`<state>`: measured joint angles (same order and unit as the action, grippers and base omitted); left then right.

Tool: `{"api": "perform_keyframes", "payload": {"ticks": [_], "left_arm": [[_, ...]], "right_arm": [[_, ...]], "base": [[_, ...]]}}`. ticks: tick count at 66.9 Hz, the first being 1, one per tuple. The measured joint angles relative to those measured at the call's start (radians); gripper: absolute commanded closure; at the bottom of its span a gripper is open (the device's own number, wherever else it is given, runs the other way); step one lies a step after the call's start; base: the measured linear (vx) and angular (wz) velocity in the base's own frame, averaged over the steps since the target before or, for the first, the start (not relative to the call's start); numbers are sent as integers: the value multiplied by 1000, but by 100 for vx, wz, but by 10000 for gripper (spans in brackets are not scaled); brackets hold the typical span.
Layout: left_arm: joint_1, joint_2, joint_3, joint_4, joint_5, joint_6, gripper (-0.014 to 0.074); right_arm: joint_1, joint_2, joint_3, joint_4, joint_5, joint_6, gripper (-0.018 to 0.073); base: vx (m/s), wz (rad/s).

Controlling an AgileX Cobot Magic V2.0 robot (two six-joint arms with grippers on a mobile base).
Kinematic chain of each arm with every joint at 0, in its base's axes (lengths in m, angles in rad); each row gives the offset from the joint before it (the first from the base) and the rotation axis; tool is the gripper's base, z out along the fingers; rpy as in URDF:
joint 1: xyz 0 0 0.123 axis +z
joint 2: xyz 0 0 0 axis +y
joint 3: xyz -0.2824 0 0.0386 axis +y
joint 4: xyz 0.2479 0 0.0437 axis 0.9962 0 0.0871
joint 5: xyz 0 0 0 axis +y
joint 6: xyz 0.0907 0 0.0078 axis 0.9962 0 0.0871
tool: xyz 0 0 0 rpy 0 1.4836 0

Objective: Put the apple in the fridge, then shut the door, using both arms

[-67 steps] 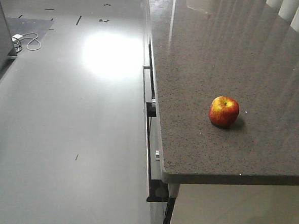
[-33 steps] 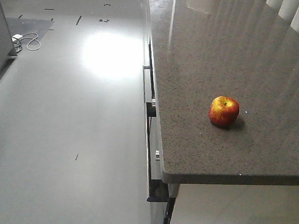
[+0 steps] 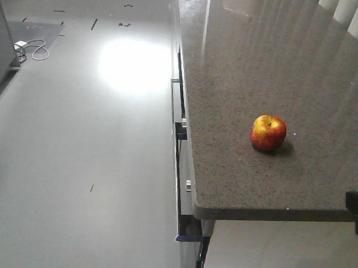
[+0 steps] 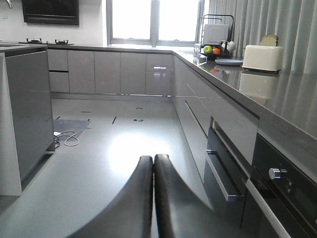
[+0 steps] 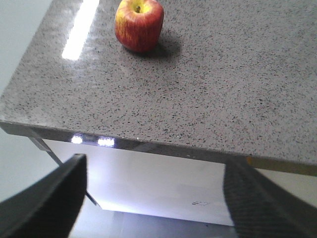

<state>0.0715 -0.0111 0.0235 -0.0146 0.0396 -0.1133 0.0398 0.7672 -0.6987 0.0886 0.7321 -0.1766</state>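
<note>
Small round red-yellow apple (image 3: pixel 268 133) sits on speckled grey stone counter (image 3: pixel 243 83). Left gripper (image 4: pixel 153 161) pinched closed, empty; right gripper (image 5: pixel 154 163) spread wide, empty.

The apple (image 3: pixel 268 133) sits upright on the speckled grey desk (image 3: pixel 250 65), stem up, red with yellow patches, close to the desk's front edge, nothing touching it

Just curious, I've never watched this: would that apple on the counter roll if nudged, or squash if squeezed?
Probably rolls: the apple is round and sits loose on the smooth counter. It looks firm, so likely keeps its shape. Its shiny skin may be slippery.
</note>
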Motion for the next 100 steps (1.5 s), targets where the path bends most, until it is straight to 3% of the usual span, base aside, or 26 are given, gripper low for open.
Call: {"api": "perform_keyframes", "payload": {"ticks": [23, 75, 86, 100], "left_arm": [[0, 0, 0, 0, 0, 0, 603], [0, 0, 0, 0, 0, 0, 603], [0, 0, 0, 0, 0, 0, 603], [0, 0, 0, 0, 0, 0, 603]], "right_arm": [[0, 315, -180, 70, 1, -129, -55], [25, 909, -619, 143, 4, -188, -35], [56, 1012, -701, 137, 7, -140, -35], [69, 1132, -802, 64, 32, 79, -35]], "base": [[0, 0], [0, 0], [0, 0], [0, 0]]}}
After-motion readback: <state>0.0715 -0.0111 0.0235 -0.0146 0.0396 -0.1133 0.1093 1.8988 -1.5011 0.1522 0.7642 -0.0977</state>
